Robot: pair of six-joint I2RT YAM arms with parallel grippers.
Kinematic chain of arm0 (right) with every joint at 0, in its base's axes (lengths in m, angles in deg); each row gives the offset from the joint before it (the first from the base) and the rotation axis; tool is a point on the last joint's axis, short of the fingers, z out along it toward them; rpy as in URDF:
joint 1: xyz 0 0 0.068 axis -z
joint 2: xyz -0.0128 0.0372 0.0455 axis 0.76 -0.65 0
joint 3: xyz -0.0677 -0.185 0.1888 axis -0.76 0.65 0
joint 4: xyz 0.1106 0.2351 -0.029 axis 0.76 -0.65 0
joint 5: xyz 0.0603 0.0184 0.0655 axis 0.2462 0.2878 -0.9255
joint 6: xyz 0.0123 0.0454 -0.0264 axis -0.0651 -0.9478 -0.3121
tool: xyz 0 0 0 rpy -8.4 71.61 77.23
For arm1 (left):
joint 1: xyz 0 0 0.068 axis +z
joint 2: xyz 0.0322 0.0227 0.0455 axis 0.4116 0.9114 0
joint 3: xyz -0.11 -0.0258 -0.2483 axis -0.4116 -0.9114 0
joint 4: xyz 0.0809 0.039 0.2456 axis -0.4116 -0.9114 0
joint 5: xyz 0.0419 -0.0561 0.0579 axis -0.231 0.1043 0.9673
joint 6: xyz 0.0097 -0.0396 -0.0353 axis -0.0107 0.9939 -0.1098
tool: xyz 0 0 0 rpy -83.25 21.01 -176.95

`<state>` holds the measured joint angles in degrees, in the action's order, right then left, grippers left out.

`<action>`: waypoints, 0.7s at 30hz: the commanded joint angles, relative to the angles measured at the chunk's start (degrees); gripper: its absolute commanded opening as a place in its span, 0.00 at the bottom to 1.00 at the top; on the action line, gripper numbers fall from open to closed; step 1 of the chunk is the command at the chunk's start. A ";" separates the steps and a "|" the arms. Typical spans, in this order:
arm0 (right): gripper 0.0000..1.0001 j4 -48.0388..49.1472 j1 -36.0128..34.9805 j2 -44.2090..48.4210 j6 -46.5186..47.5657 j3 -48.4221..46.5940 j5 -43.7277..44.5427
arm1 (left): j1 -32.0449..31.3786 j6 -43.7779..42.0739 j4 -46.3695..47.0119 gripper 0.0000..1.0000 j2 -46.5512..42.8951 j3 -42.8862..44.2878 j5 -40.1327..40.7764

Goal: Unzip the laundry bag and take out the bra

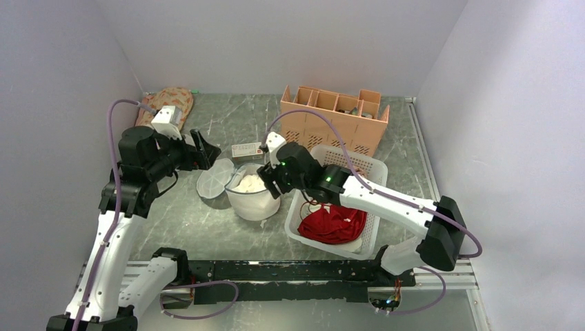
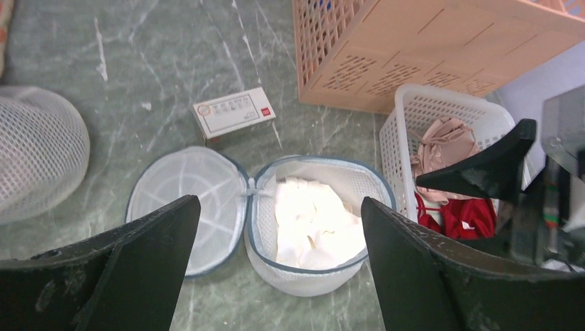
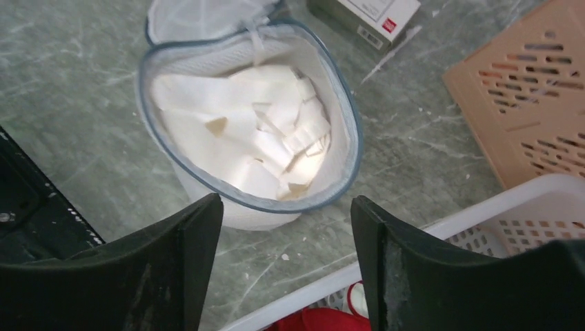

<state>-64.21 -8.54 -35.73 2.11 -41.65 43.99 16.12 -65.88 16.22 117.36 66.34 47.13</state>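
Note:
The laundry bag (image 1: 254, 205) stands unzipped mid-table, its round mesh lid (image 1: 214, 178) flipped flat to the left. The white bra (image 1: 250, 183) lies folded inside. My left gripper (image 1: 205, 148) is open and empty, above and behind the lid. My right gripper (image 1: 268, 178) is open and empty, over the bag's right rim. The left wrist view shows the bag (image 2: 310, 281), the lid (image 2: 181, 200) and the bra (image 2: 310, 221) below my open left gripper (image 2: 279, 203). The right wrist view shows the bag (image 3: 207, 196) and the bra (image 3: 234, 131) ahead of my open right gripper (image 3: 286, 201).
A white basket (image 1: 359, 164) right of the bag holds a red garment (image 1: 334, 224) and a pink satin one (image 2: 445, 141). An orange crate (image 1: 334, 117) stands behind it. A small white box (image 1: 247, 149) lies behind the bag. Another mesh bag (image 2: 38, 158) sits far left.

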 commanded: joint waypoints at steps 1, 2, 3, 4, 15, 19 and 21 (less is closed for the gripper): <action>0.71 -6.06 -3.26 -3.15 -1.08 -6.66 7.53 | 0.40 -3.54 6.94 0.98 -2.97 -0.86 2.33; 0.71 -5.76 -3.34 -4.07 -1.53 -7.94 6.74 | 0.45 -4.01 7.21 0.98 -3.70 -1.51 3.88; 0.71 -5.15 -3.35 -5.04 -1.97 -8.93 5.59 | 0.45 -4.49 7.50 0.98 -4.56 -2.37 5.27; 0.71 -4.44 -3.35 -6.06 -2.60 -10.33 4.63 | 0.45 -5.00 8.00 0.98 -5.78 -3.39 6.90; 0.55 -6.21 -3.31 -21.96 -8.36 -20.67 -4.02 | 0.45 -5.29 11.44 0.98 -18.46 -12.72 16.42; 0.62 -4.99 -3.19 -25.22 -9.94 -20.04 -6.76 | 0.45 -5.50 11.93 0.99 -18.05 -13.39 15.28; 0.66 -3.39 -3.19 -26.41 -10.61 -18.84 -7.81 | 0.45 -5.55 11.47 0.98 -17.24 -12.99 15.17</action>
<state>-68.60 -11.77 -60.41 -6.00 -60.91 39.55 16.12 -70.42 25.44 99.09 53.49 61.23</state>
